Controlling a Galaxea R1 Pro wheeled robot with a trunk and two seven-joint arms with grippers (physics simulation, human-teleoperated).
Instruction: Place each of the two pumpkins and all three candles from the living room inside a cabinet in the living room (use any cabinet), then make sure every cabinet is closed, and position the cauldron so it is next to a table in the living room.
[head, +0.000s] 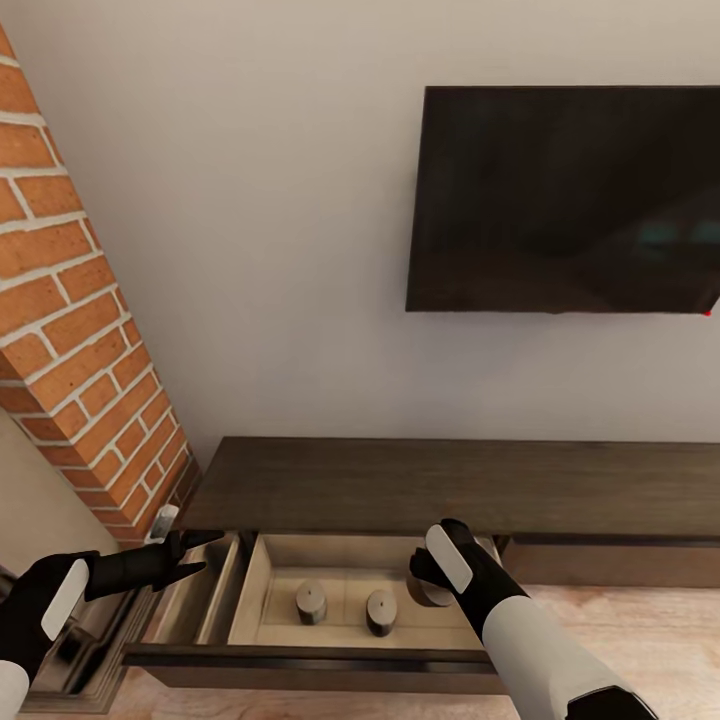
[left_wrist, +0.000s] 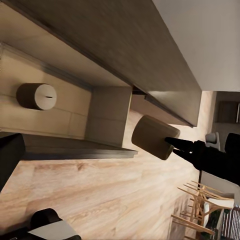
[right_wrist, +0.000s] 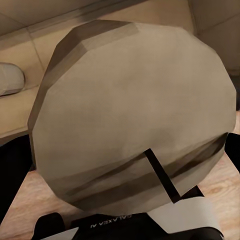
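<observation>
Right arm (head: 530, 630) sits closest to the head camera, reaching over the front right corner of the open drawer (head: 250, 585). Biggest items first: wall TV (head: 565, 200) above, brick fireplace (head: 75, 330) beside the unit's left end, then the cabinet (head: 450, 480), a long low dark unit with 1 drawer pulled out, pale inside. Drawer is out so the candles can be dropped in from above. Right gripper (left_wrist: 175, 146) is clamped on the third candle (left_wrist: 152, 136); the left wrist view shows it held roughly upright, raised at the drawer's right end. In the right wrist view the candle's flat end sits right at the lens. 2 candles (head: 311, 602) already stand upright and apart near the drawer's middle, slightly toward its front edge. Left gripper (head: 200, 555) hovers at the drawer's left edge, fingers parted a little, holding nothing; likely parked there to keep clear. Next step by my read: carry the candle inward over the drawer's right side, then release.
</observation>
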